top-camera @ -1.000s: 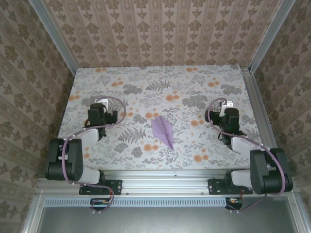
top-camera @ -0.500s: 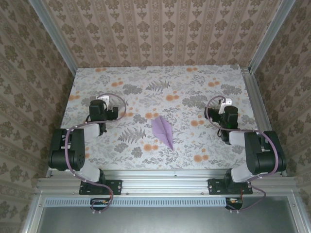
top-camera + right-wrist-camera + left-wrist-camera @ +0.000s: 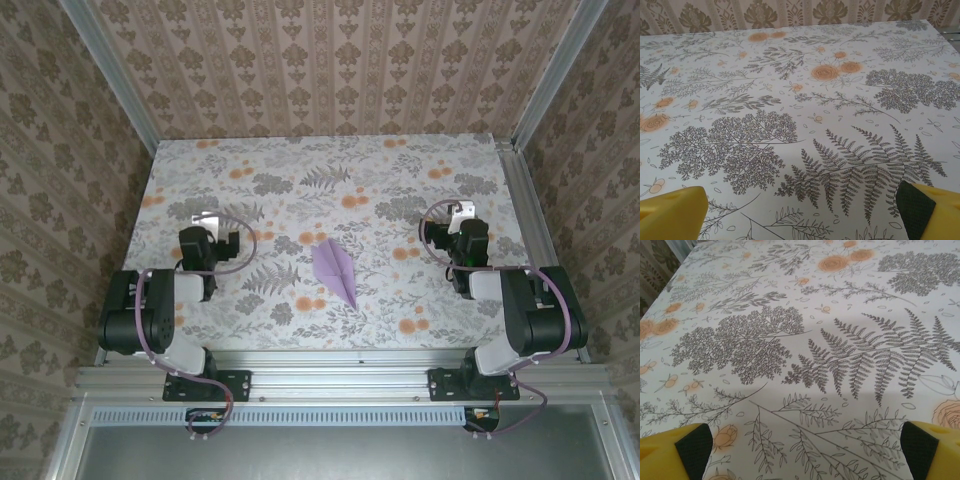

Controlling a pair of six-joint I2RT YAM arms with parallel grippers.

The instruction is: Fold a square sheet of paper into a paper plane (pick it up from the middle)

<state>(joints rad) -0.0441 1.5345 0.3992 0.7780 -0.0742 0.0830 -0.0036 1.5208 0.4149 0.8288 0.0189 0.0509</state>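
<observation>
Top external, plane (image 3: 334, 271): lies flat near the middle of the table (image 3: 300, 165), slim tip toward the near edge, between left tool (image 3: 205, 220) and right tool (image 3: 463, 213), well apart from both. Left tool: gapes wide above bare table, holds nothing. Right tool: gapes equally wide over the floral print, likewise empty.
</observation>
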